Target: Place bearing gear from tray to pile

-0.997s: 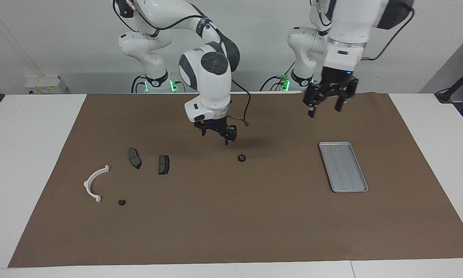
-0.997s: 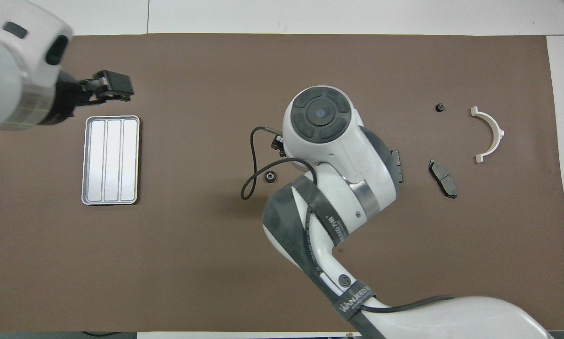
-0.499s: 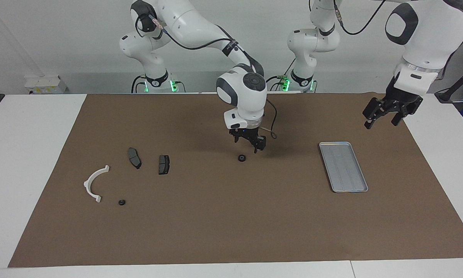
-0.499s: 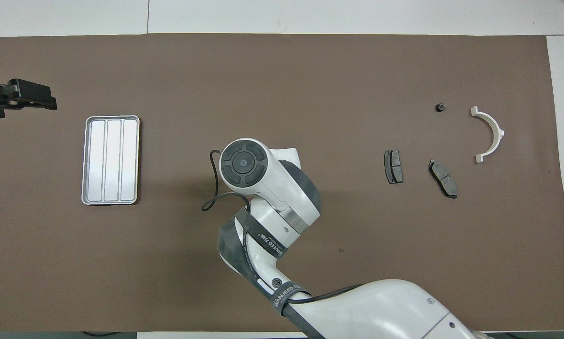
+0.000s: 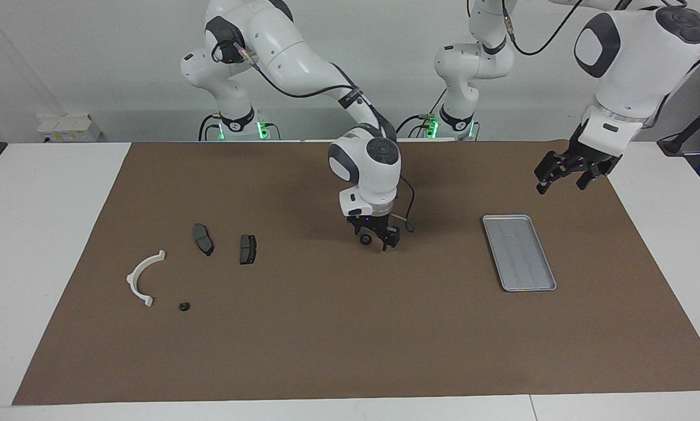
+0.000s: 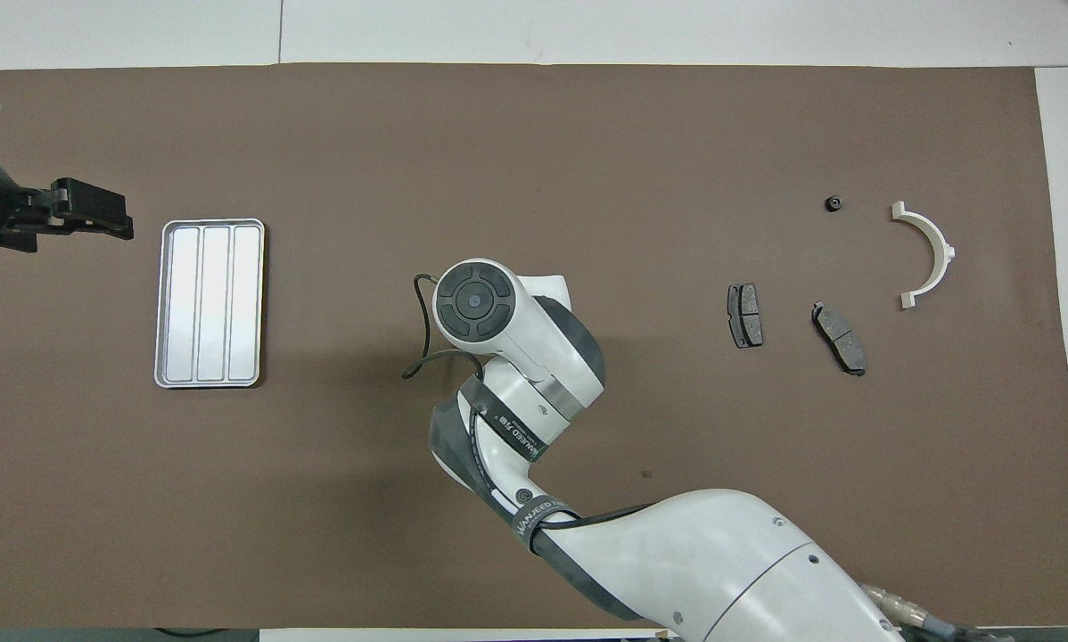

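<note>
gear (image 5: 364, 240), a small black ring, lies flat on brown mat (image 5: 326, 327), between tray (image 5: 519, 252) and pile (image 5: 198, 257); right gripper (image 5: 376, 241) straddles it, fingers spread. ridged silver tray's long axis runs away from the robots. left gripper (image 5: 560, 178) hangs released near tray.

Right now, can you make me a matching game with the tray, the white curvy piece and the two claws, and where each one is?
Things:
1. tray
2. white bracket
3. right claw
4. left claw

Places:
A. down low at the middle gear, mid-mat
B. at the right arm's end of the mat, beside the small gear
C. up in the air over the mat, near the tray
D. flat on the mat at the left arm's end

Pairs: 1-D, 2-B, 3-A, 4-C
</note>
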Motion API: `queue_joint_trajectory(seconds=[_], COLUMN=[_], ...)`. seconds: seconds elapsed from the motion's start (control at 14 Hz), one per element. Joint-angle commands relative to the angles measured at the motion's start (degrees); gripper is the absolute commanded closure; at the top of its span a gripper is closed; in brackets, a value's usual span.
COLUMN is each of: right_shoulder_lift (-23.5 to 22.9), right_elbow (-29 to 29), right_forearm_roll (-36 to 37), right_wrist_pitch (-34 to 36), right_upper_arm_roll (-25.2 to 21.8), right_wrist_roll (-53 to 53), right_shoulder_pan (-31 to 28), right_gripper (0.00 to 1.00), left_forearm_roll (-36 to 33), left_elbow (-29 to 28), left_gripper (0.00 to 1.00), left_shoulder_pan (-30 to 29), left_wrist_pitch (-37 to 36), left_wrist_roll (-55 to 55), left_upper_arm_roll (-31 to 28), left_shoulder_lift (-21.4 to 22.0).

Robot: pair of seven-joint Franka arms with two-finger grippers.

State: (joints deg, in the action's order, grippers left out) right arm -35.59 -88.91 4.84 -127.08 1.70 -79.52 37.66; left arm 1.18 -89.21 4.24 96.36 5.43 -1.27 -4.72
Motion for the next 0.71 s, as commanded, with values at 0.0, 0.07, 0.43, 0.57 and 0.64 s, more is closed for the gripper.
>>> queue_joint_trajectory(seconds=[0.0,0.07,0.43,0.57,0.64], right_shoulder_lift=[0.4,0.7,1.8,1.7,1.7], right_elbow=[-2.5,-3.6,-7.2,-6.8,-6.5], right_forearm_roll=[1.1,1.1,1.1,1.1,1.1], right_wrist_pitch=[-3.8,-4.8,-7.6,-7.0,-6.3], right_upper_arm_roll=[0.6,0.6,0.6,0.6,0.6], right_wrist_roll=[-0.3,-0.3,0.4,0.5,0.5], right_shoulder_pan=[-1.1,-1.1,-1.5,-1.6,-1.6], right_gripper=[0.0,0.0,0.18,0.49,0.59], left_forearm_roll=[-0.1,0.1,-0.1,-0.1,-0.1], left_elbow=[3.9,5.0,3.9,1.1,-1.2], left_gripper=[0.0,0.0,0.0,0.0,0.0], left_shoulder_pan=[0.6,0.8,1.7,2.3,2.4], left_wrist_pitch=[-5.3,-6.0,-5.3,-4.8,-4.5], left_wrist_roll=[-0.5,-0.5,-0.5,-0.5,-0.5], left_upper_arm_roll=[0.0,0.1,1.0,1.0,1.0], left_shoulder_lift=[-1.5,-1.9,-0.6,0.9,2.3])
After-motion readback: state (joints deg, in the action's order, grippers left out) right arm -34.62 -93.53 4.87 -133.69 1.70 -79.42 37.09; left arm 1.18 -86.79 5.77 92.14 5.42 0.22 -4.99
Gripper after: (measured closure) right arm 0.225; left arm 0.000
